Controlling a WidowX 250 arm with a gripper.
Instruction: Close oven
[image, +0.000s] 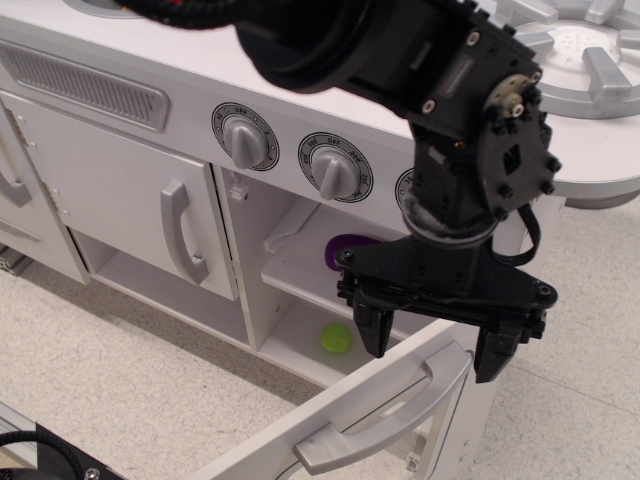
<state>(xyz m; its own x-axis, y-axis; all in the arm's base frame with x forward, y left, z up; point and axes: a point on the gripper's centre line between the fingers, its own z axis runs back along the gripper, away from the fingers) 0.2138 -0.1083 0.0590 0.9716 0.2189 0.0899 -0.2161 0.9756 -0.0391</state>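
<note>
The white toy oven (300, 250) stands open, its cavity showing a shelf. Its door (330, 420) hangs swung sideways and outward at the bottom of the frame, with the grey bar handle (385, 410) facing up. My black gripper (432, 352) hangs just above the handle's right end, open, with one finger on each side of the door's top edge. It holds nothing. A purple object (345, 250) lies on the oven shelf and a green ball (336, 338) lies on the oven floor.
A plain white cabinet door (120, 200) with a vertical grey handle (180, 232) is left of the oven. Two grey knobs (245, 137) (334, 170) sit above the oven. A grey burner (590, 50) is on the countertop at top right. Speckled floor lies below.
</note>
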